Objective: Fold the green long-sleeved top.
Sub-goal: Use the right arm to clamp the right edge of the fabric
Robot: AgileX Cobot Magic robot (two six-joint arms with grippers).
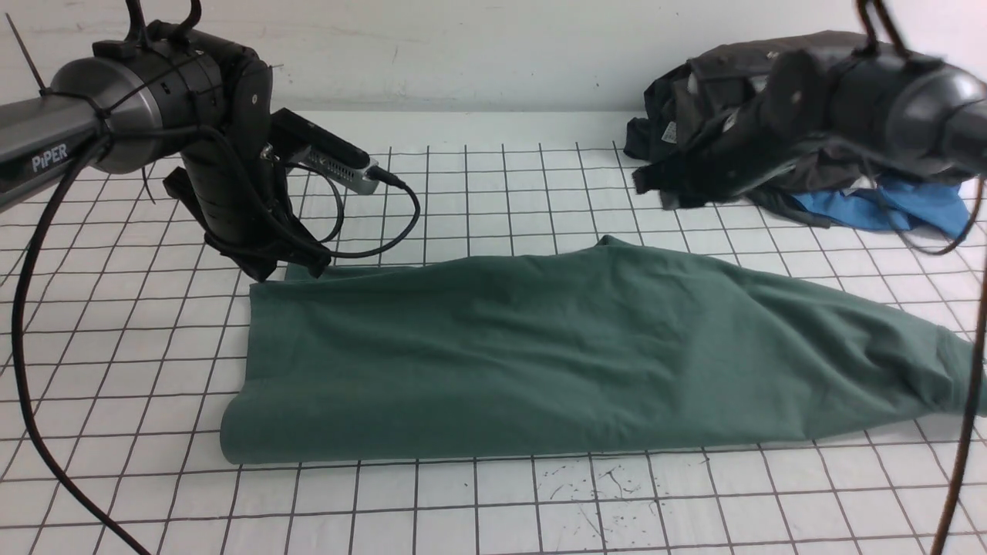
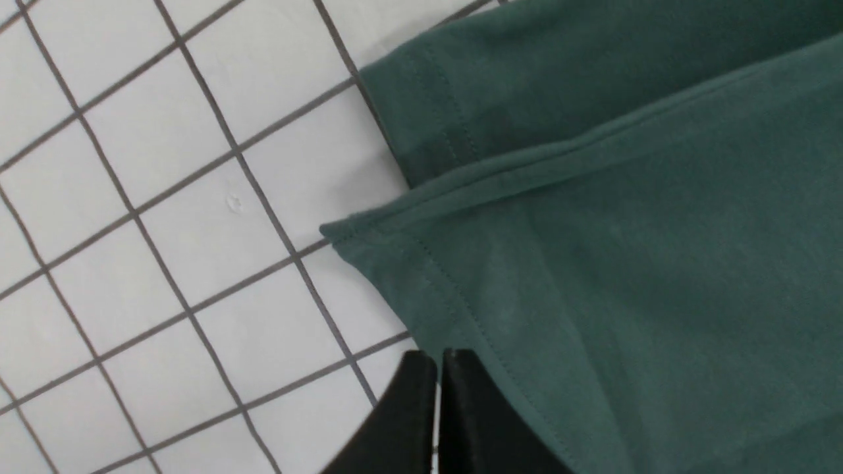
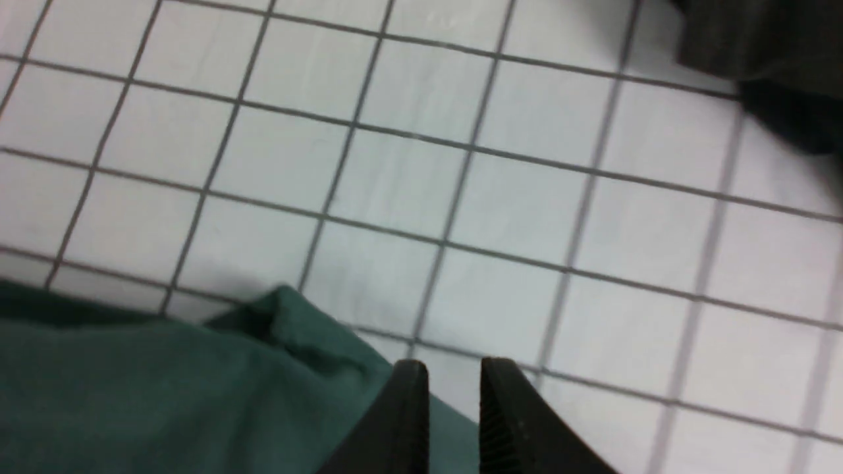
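Green long-sleeved top (image 1: 586,347) lies folded into a long band across the middle of the gridded table (image 1: 478,185), one end by my left arm and the other tapering toward the right side. My left gripper (image 2: 439,359) sits at its far left corner, fingers pressed together beside the hem; no cloth is caught. My right gripper (image 3: 454,372) hovers over the top's far edge, fingers a narrow slit apart, pinching nothing. Behind it at far right lie a dark clothes heap (image 1: 678,131) and a blue garment (image 1: 917,208).

Front wide, wrists close-up; all share top (image 1: 540,347).
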